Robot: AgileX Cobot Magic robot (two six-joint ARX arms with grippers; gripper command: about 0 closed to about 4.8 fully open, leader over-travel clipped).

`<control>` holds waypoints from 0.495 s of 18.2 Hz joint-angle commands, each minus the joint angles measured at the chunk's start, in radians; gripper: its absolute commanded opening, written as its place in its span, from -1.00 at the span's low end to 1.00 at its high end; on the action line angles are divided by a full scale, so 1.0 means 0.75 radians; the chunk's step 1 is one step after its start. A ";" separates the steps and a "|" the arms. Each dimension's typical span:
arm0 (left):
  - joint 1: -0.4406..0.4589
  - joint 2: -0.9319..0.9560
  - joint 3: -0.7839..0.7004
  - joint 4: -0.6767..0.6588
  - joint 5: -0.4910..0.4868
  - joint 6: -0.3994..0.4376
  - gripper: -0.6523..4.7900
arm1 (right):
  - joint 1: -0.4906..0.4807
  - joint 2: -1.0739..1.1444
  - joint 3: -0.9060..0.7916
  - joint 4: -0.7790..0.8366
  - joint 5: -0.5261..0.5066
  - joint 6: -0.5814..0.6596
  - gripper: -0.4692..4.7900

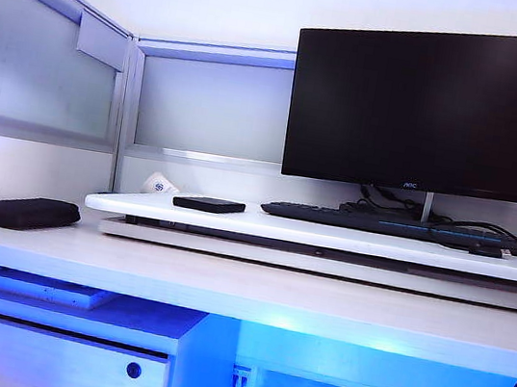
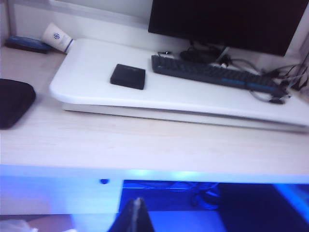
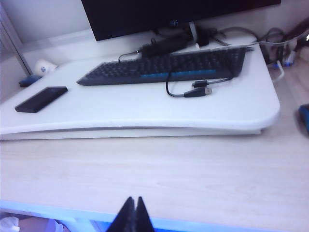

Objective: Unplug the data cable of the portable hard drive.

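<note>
Here we see the small flat black portable hard drive [image 1: 208, 205] lying on the white raised board [image 1: 330, 235] that rests on the pale wood-grain table [image 1: 225, 286], left of the long black keyboard [image 1: 380, 224] and apart from it, under the dark flat monitor [image 1: 430, 104]. The thin black data cable [image 3: 190, 89] lies loose on the board in front of the keyboard's right half, well apart from the drive, with its small plug ends free beside each other. Our left gripper [image 2: 136, 215] is held level, higher than the table top, off the table's front edge, with its jaws pressed together on nothing. Our right gripper [image 3: 133, 212] sits likewise at the table's near edge, jaws together and empty. A black padded oblong cushion [image 1: 23, 212] rests on the table at far left.
</note>
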 commanded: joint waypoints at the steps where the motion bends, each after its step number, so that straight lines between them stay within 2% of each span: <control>1: 0.002 -0.002 -0.060 0.083 -0.021 0.028 -0.78 | 0.001 -0.005 -0.023 0.044 -0.002 -0.007 -0.85; 6: 0.002 -0.036 -0.067 0.053 -0.023 0.107 -0.78 | 0.001 -0.005 -0.094 0.041 -0.034 -0.045 -0.85; 7: 0.002 -0.035 -0.067 -0.003 -0.066 0.075 -0.78 | 0.001 -0.005 -0.111 0.031 -0.038 -0.045 -0.85; 9: 0.002 -0.036 -0.067 -0.117 -0.139 0.094 -0.78 | 0.001 -0.005 -0.125 0.024 -0.037 -0.045 -0.85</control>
